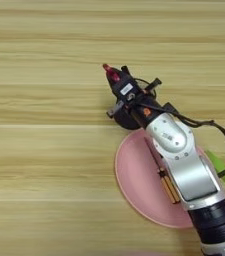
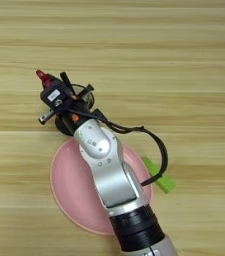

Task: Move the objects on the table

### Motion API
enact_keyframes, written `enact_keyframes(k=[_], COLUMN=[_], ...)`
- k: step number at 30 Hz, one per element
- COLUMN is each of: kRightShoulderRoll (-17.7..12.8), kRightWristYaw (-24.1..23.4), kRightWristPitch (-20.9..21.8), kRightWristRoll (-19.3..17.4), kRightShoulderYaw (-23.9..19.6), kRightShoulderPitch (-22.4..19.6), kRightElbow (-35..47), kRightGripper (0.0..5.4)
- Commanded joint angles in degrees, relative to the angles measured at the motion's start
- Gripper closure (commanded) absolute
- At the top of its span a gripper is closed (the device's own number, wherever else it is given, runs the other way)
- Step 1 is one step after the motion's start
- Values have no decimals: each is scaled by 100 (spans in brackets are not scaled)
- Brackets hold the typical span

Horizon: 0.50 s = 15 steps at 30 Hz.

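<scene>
Gripper (image 1: 115, 75): we are reaching beyond the pink plate (image 1: 134, 185); we cannot tell its grip on the red thing (image 1: 109, 71).
Plate: holding a brown-handled tool (image 1: 165, 181).
Table (image 1: 39, 150): bearing a green object (image 2: 159, 176).

table (image 1: 44, 125): matt striped wood grain | plate (image 1: 134, 180): smooth matt pink plastic | forearm (image 1: 194, 175): glossy silver metal
</scene>
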<state>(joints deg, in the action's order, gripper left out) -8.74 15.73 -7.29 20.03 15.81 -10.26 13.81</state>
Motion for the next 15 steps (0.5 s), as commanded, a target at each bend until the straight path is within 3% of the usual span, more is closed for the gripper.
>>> enact_keyframes(k=[1,15], kRightShoulderRoll=[53,99], kRightWristYaw=[1,137], kRightWristPitch=[23,-139], kRightWristRoll=[-116,103], kRightShoulderYaw=[-42,376], kRightShoulderPitch=[-244,-37], kRightElbow=[422,1124], kRightGripper=[492,492])
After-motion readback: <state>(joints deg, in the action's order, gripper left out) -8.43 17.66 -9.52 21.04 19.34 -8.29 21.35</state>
